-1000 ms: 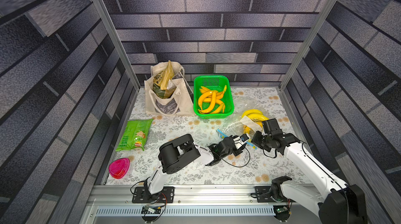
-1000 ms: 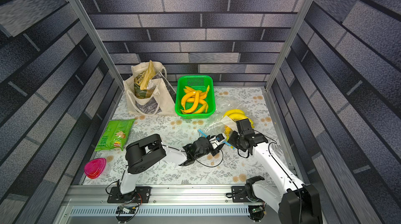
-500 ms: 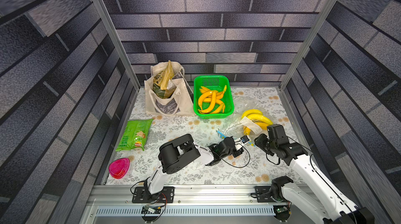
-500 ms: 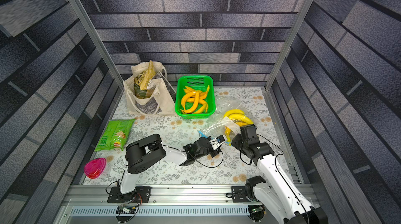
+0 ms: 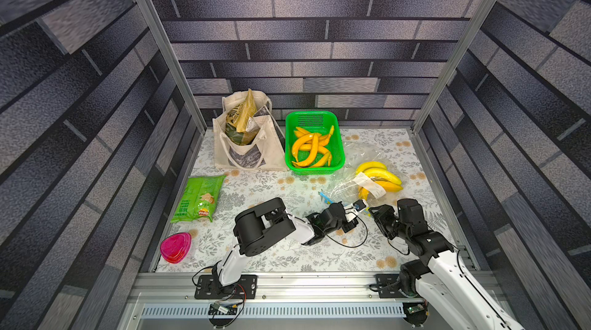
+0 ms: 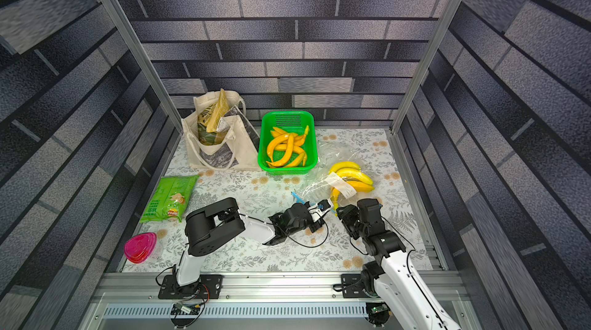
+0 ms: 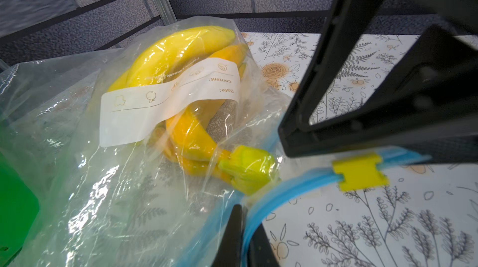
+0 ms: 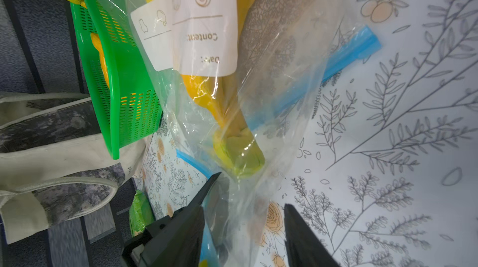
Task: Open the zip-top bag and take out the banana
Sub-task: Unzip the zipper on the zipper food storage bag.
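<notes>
Table: a white cloth printed with grey leaves and orange flowers [image 5: 271, 258] covers the work surface.
Nearest item: a pink translucent lidded container [image 5: 176, 247] sits at the near left corner, well apart from both arms.
Right gripper: the right gripper [image 5: 372, 212] [image 8: 252, 190] is low over the cloth with its jaws apart, holding nothing; loose film of the bag's mouth lies between the fingers.
Left gripper: the left gripper [image 5: 359, 207] [image 7: 243, 237] has its jaws pinched tight on the blue zip strip [image 7: 284, 193] at the bag's mouth.
Slider: the yellow slider [image 7: 360, 172] rides on the strip, just beside the right gripper's finger.
Snack: a green crinkled chip packet [image 5: 198, 199] lies flat on the left side.
Bag: the clear plastic zip-top bag [image 5: 348, 181] [image 7: 103, 175] lies on the right side of the table, its mouth towards the grippers; the zip is parted.
Task item: the bunch of yellow bananas [image 5: 380, 175] [image 7: 181, 48] is inside the bag, under its white label.
Basket: a green perforated plastic basket [image 5: 315, 117] behind the bag holds loose orange-yellow bananas [image 5: 310, 151].
Farthest: a cream canvas tote bag [image 5: 271, 152] stands just beside the basket.
</notes>
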Action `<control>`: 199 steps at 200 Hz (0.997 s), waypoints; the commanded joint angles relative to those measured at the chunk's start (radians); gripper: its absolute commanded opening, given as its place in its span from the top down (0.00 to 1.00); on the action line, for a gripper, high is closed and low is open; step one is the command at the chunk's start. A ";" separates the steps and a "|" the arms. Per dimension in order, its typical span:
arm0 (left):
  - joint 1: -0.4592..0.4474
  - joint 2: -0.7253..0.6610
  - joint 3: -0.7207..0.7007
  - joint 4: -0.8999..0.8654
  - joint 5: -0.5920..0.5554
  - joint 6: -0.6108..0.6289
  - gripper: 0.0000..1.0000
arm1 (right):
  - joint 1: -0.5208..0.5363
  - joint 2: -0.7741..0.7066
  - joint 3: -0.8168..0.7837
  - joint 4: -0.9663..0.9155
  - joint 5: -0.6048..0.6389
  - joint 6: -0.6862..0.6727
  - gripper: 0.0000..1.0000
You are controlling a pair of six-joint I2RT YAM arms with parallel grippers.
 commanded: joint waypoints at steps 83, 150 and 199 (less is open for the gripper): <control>-0.039 -0.015 -0.057 0.061 -0.019 -0.033 0.88 | 0.006 -0.066 0.042 -0.101 0.122 0.014 0.73; -0.040 -0.039 -0.092 0.082 0.029 -0.038 0.64 | 0.007 0.008 0.089 -0.065 0.089 -0.054 1.00; -0.028 -0.123 -0.102 0.061 0.130 -0.012 0.50 | 0.006 0.058 0.135 -0.108 0.084 -0.131 1.00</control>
